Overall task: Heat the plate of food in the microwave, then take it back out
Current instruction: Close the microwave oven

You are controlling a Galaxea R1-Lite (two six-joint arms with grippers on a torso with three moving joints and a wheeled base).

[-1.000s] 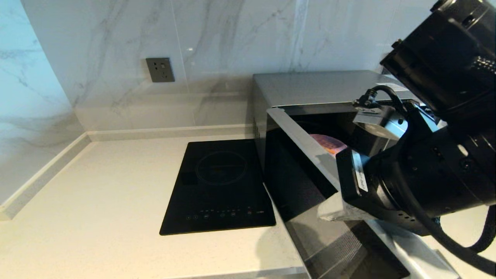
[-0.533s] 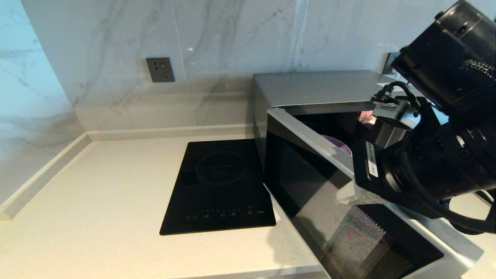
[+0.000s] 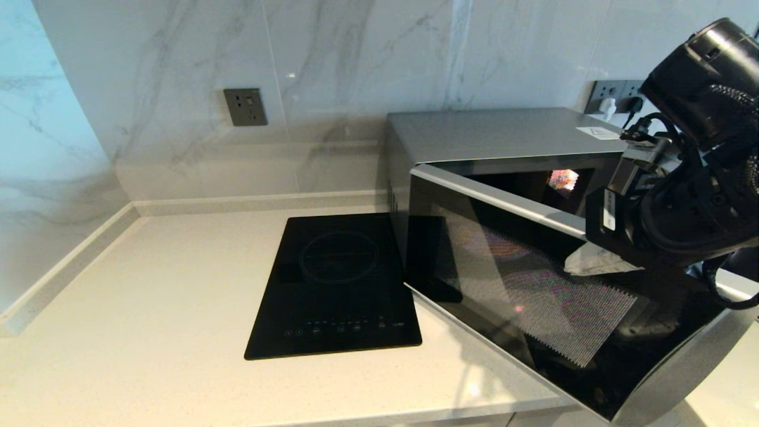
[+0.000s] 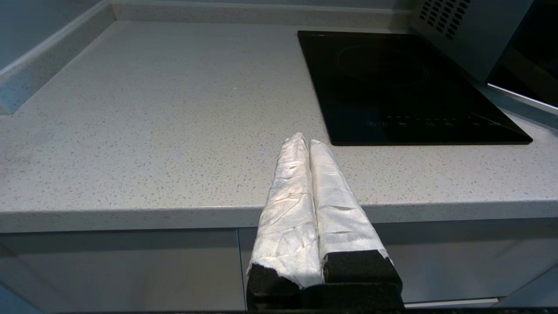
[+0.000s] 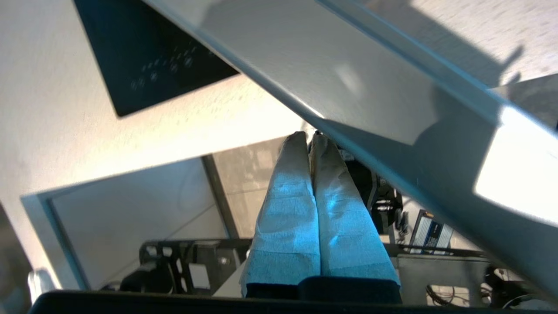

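Pressing closed white-wrapped right gripper (image 3: 599,261) against half-shut dark glass door of boxy silver microwave (image 3: 492,133); door edge slanting beside fingertips, plate hidden inside. Left gripper (image 4: 308,141) closed, parked off the counter edge.

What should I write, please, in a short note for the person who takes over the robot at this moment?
Right gripper: shut, empty, against the outer side of the microwave door.
Left gripper: shut, parked before the counter edge.
Microwave: door partly open.
Plate of food: not visible now.
Done: cannot tell.
Left: close the door, heat, take the plate out.
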